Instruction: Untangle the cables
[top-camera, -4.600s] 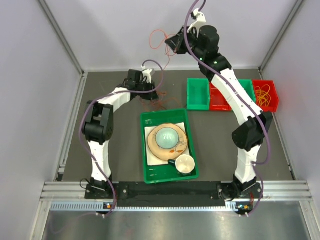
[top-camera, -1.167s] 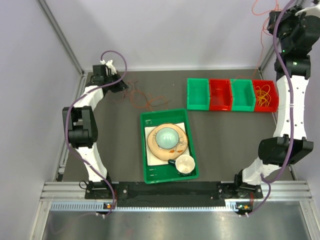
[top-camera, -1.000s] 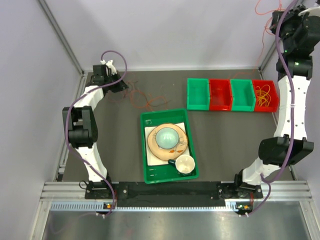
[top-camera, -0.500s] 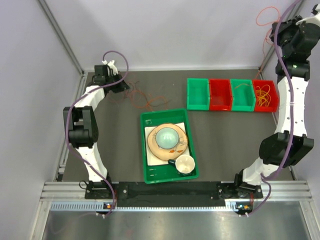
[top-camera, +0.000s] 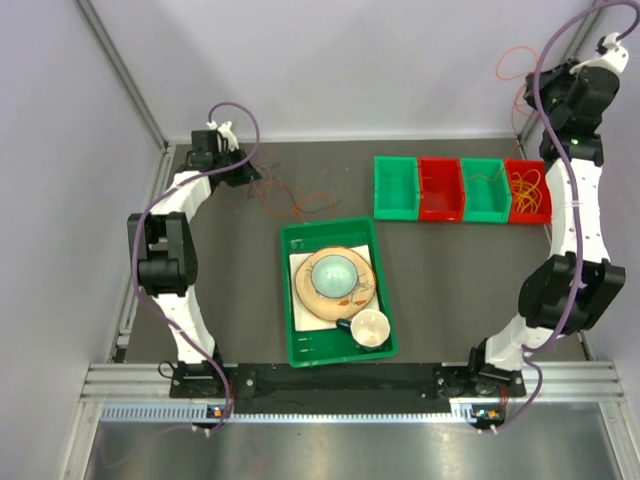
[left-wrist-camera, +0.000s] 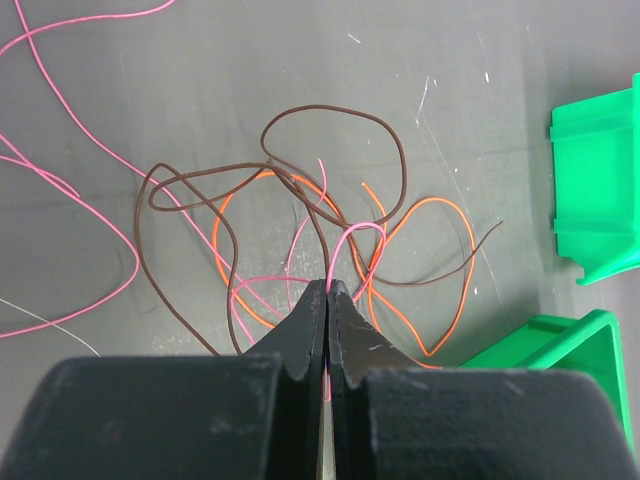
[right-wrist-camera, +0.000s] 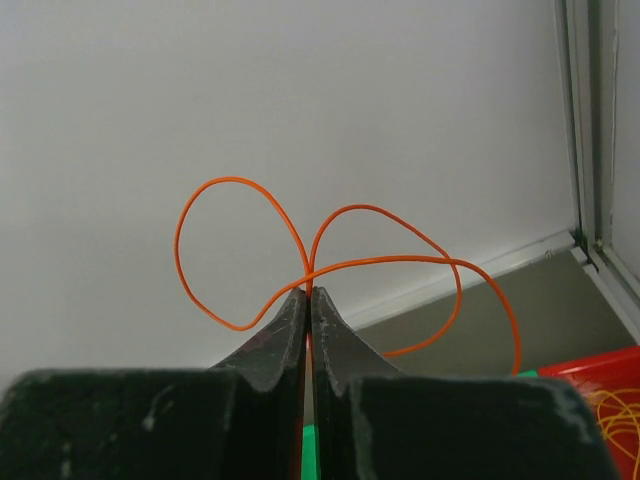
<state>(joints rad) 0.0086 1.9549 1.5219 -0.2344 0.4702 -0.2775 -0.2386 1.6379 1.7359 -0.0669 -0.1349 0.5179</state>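
Observation:
A tangle of brown (left-wrist-camera: 335, 108), orange (left-wrist-camera: 472, 240) and pink (left-wrist-camera: 350, 230) cables lies on the dark table; in the top view the tangle (top-camera: 288, 200) is just right of my left gripper. My left gripper (left-wrist-camera: 328, 286) is shut on the pink cable, low over the table at the far left (top-camera: 238, 172). My right gripper (right-wrist-camera: 308, 292) is shut on a separate looped orange cable (right-wrist-camera: 235, 180). It holds that cable high in the air at the far right (top-camera: 538, 88), above the bins, clear of the tangle.
A row of green and red bins (top-camera: 462, 190) stands at the back right; the rightmost red bin (top-camera: 529, 192) holds yellow-orange cables. A green tray (top-camera: 300, 345) with a plate, a bowl and a cup sits in the middle. Grey walls close in on both sides.
My right gripper, with the orange cable, swung from above the table's middle to the far right and has now come down and leftward. My left gripper pulled back to the far left.

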